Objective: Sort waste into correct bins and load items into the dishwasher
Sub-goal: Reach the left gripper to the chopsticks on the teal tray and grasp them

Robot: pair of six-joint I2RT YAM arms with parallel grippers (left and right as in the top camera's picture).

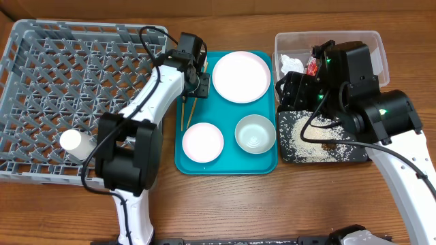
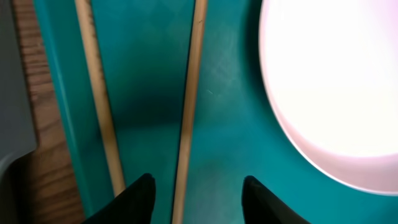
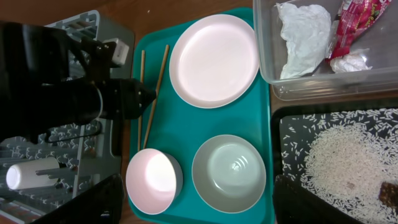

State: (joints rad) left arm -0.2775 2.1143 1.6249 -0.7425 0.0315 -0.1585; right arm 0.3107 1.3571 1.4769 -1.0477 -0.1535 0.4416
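Note:
My left gripper [image 1: 197, 84] is open and low over the teal tray's left side. In the left wrist view its fingers [image 2: 198, 186] straddle one wooden chopstick [image 2: 189, 93], with the other chopstick [image 2: 96, 93] just outside the left finger. The pale pink plate [image 1: 241, 76], pink bowl [image 1: 202, 141] and grey-green bowl [image 1: 255, 133] sit on the teal tray. A white cup [image 1: 73, 141] lies in the grey dish rack [image 1: 41, 68]. My right gripper [image 3: 196, 199] is open and empty, held high. The tissue [image 3: 305, 37] and red wrapper [image 3: 357, 18] lie in the clear tub [image 1: 381, 51]. Rice [image 1: 317, 133] lies in the black tray [image 1: 354, 155].
The teal tray [image 1: 228, 165] sits between the rack and the two bins. Bare wooden table [image 1: 272, 211] lies along the front. The right arm's body hangs over the tub and black tray.

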